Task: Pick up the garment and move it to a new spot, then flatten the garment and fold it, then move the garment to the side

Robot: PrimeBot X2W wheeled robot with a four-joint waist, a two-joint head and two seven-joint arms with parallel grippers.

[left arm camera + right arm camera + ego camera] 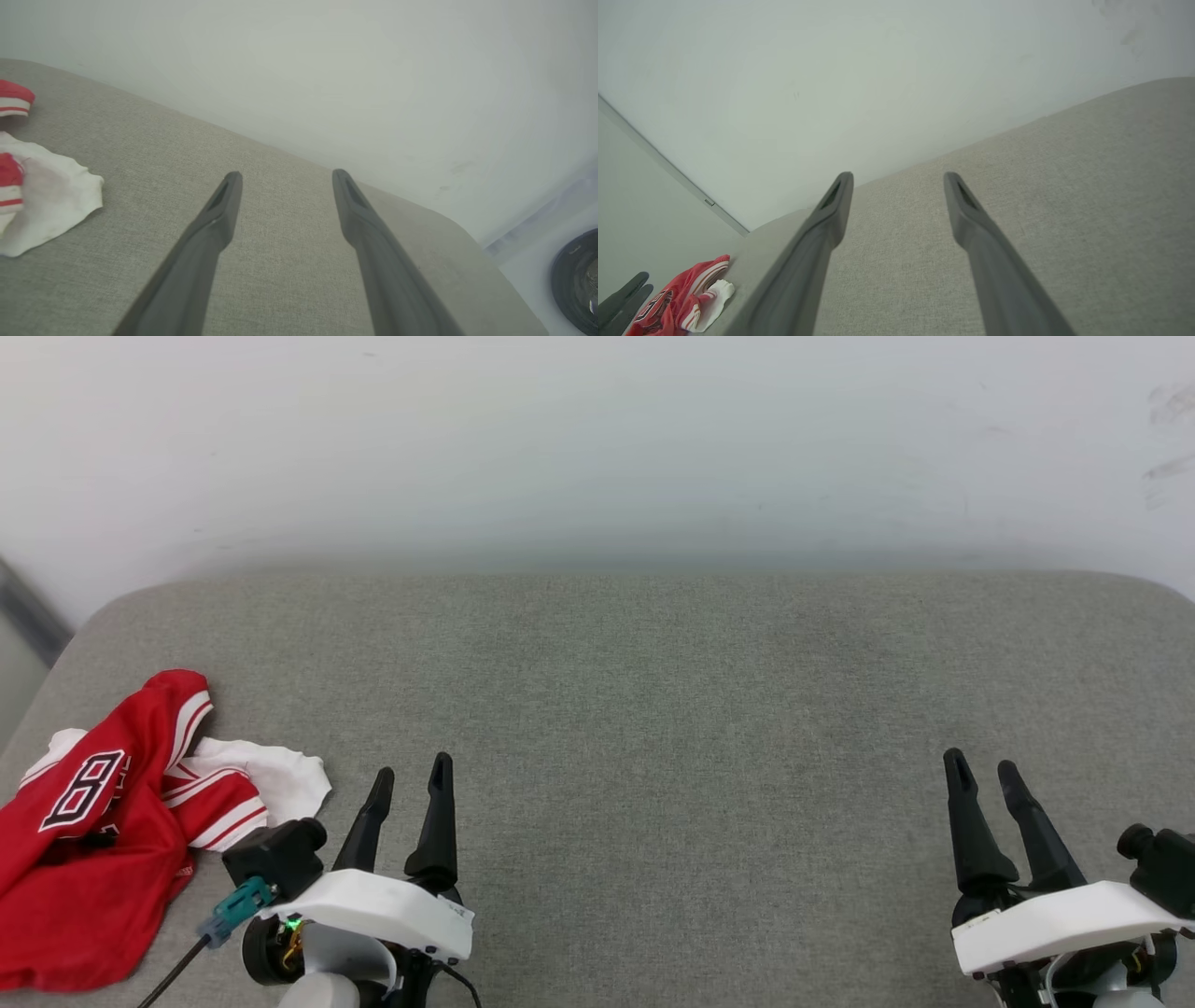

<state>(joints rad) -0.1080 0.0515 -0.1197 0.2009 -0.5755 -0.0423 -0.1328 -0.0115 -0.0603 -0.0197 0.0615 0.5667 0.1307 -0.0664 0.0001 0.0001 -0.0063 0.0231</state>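
A: Nearest the robot, on its left, the left gripper [413, 765] sits low over the grey cushion [653, 709], fingers pointing away from the body. State?
B: Spread, with nothing between the fingers. Its wrist view has bare grey fabric in the gap. A teal plug [238, 903] with a dark cable sits at the wrist housing.
A: Right side?
B: The right gripper [979, 760] is likewise spread and empty over bare cushion, well apart from the left one.
A: Location of the shirt?
B: The shirt [103, 831] lies crumpled on the cushion at the robot's near left corner, just beside the left wrist on its outer side. Neither gripper touches it. The body is red, with one black, white-outlined figure facing up and red-and-white striped trim. A white sleeve [51, 200] spills toward the left gripper's fingers but stays apart from them.
A: Does any part hang over the edge?
B: Cannot tell. The shirt's left part runs out of the head view.
A: Further out?
B: Plain grey weave to the cushion's rounded far corners. Behind it is a pale wall [597, 448] with faint scuffs at the upper right. A grey strip [668, 168] runs down the wall on the left, beyond the shirt.
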